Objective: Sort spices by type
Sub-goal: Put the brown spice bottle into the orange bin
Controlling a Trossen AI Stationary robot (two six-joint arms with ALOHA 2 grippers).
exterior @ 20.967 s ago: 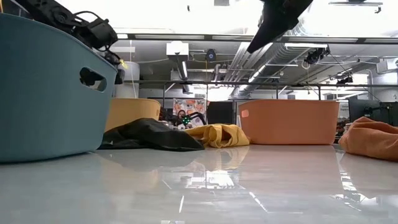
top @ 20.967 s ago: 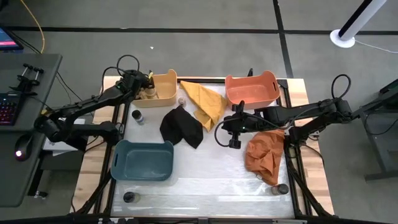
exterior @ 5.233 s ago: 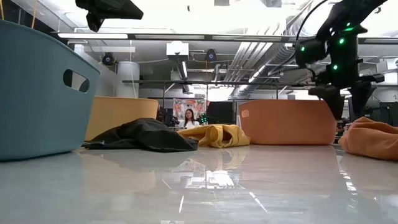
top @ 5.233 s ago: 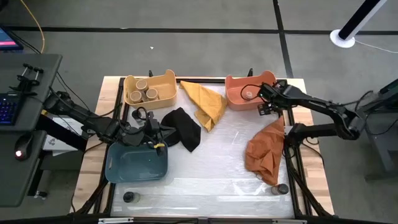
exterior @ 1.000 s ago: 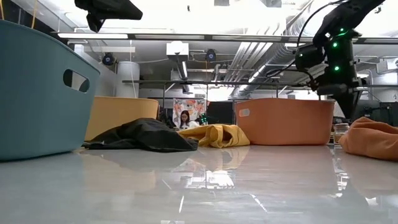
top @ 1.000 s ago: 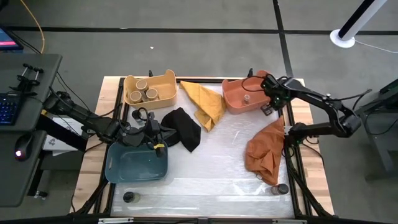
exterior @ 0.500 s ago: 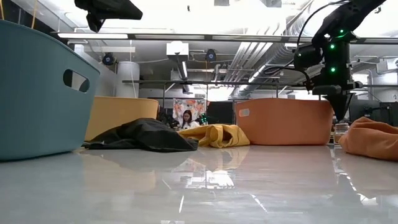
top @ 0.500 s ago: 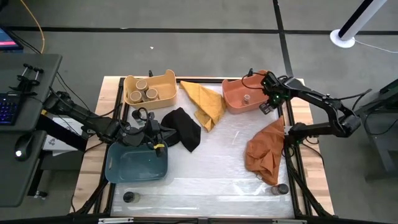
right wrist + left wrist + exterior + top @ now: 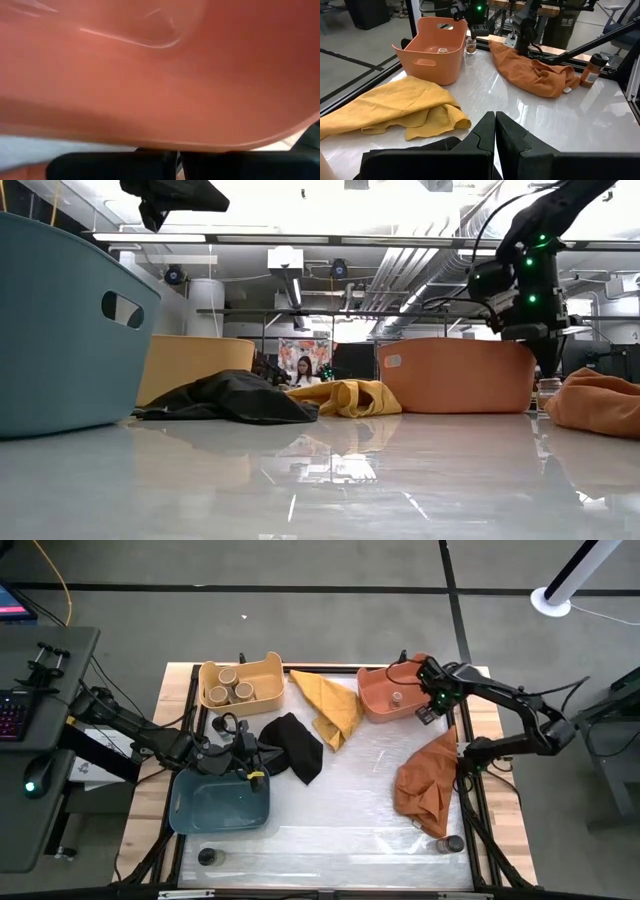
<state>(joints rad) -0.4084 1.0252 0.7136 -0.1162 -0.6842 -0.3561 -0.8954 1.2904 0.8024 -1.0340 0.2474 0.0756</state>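
Along the near edge of the worktop point(image 9: 330, 840) stand two jars: a dark-topped one point(image 9: 207, 857) near the left corner and a brownish one point(image 9: 455, 843) near the right corner, just beside the orange cloth point(image 9: 425, 786). Farther in on the left sits the blue bin point(image 9: 222, 802). The left gripper point(image 9: 262, 756) hangs over its far rim, fingers pressed together and holding nothing, with the black cloth point(image 9: 293, 745) just beyond it. A yellow cloth point(image 9: 328, 703) lies toward the far edge, between the two far bins. In the far left corner the yellow bin point(image 9: 240, 683) holds three tan-topped jars point(image 9: 234, 688). Toward the far right corner the orange bin point(image 9: 392, 690) holds one small jar point(image 9: 397, 697). The right gripper point(image 9: 432, 706) is down at this bin's right side, its fingers shut and empty, tight against the outer wall. Another small brown jar point(image 9: 470, 45) stands on the worktop just beside that bin, near the right edge.
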